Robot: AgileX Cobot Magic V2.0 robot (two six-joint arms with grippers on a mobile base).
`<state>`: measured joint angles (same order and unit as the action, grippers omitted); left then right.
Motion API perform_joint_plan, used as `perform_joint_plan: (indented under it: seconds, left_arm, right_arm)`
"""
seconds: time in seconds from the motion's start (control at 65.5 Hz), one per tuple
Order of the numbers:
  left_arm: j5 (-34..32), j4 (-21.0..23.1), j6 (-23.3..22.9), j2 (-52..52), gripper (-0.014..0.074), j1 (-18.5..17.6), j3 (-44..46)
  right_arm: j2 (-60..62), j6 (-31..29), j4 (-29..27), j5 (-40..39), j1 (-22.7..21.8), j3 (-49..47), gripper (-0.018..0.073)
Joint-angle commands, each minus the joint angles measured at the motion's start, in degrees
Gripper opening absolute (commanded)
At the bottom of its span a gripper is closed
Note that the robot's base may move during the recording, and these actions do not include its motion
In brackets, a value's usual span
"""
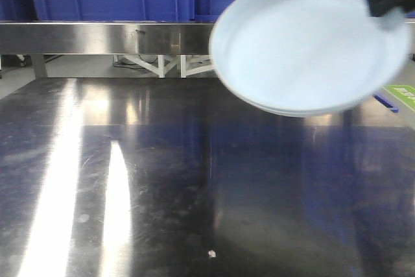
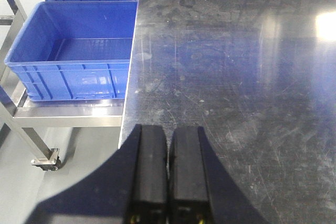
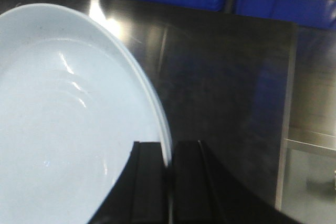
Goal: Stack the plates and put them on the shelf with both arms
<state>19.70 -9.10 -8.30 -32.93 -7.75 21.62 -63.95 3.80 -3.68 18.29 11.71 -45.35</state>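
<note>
Crates (image 2: 68,51) show at left in left wrist view, beside the tabletop (image 2: 236,77); left gripper (image 2: 168,129) hangs over the table edge, jaws pressed together, nothing between them. Front view shows shelf (image 1: 97,37) rail behind the table, and plates (image 1: 305,43) at right, tilted, blurred, two rims showing, held clear of the tabletop. Right gripper (image 3: 169,148) pinches their rim, clearest in right wrist view. Green label (image 1: 399,92) far right, writing unreadable

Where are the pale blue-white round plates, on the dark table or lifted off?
Lifted off: the plates hang above the table, rim pinched by the right gripper.
</note>
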Motion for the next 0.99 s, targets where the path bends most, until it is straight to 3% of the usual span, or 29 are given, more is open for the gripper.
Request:
perform_joint_plan:
  seconds: [0.0, 0.458, 0.977]
  left_arm:
    - [-4.5, -0.1, -0.2, -0.2, 0.0088, -0.5, 1.5]
    - [-4.5, -0.1, -0.2, -0.2, 0.0088, -0.5, 1.5]
    - [-4.5, -0.1, -0.2, -0.2, 0.0088, -0.5, 1.5]
  right_arm:
    - [7.3, -0.3, 0.0, -5.3, -2.1, 2.6, 0.0057]
    - [34.5, -0.3, -0.9, -0.8, -9.8, 18.8, 0.0057]
    - [40.5, -0.3, -1.3, -1.5, -10.8, 24.0, 0.0057]
